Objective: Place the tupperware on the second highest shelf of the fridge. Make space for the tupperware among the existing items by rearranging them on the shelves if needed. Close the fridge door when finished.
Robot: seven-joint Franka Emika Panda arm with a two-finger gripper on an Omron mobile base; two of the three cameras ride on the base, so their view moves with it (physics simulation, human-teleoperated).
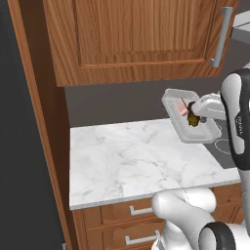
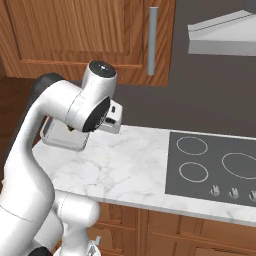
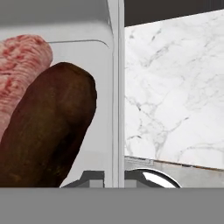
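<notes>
White marble counter (image 1: 122,156) spreads under the arm, and the tupperware (image 1: 181,123) hangs in the air above its right end, tipped steeply so that its open face looks toward the left base camera. In that view the tray sits at about 2 o'clock from the counter's middle, clear of the stone. The claw (image 1: 194,116) is clamped narrow on the tray's rim; the hand view shows the thin wall of the tray (image 3: 114,87) running straight up from between the finger tips. Inside the tray, the pink piece (image 1: 182,106) lies at 11 o'clock from the brown piece (image 1: 193,120), the two touching (up close in the hand view the pink (image 3: 22,65) is marbled red and the brown (image 3: 52,127) is a dark, rough lump leaning on it).

From the right base view the tray (image 2: 62,137) peeks out at 8 o'clock below the wrist, mostly hidden by the arm. A black cooktop (image 2: 215,167) is set into the counter at 3 o'clock of the arm, with a grey hood (image 2: 220,35) above it. Wooden cabinets (image 1: 132,39) with a grey handle (image 1: 220,36) hang above the counter, and drawers (image 1: 132,215) run below its front edge
</notes>
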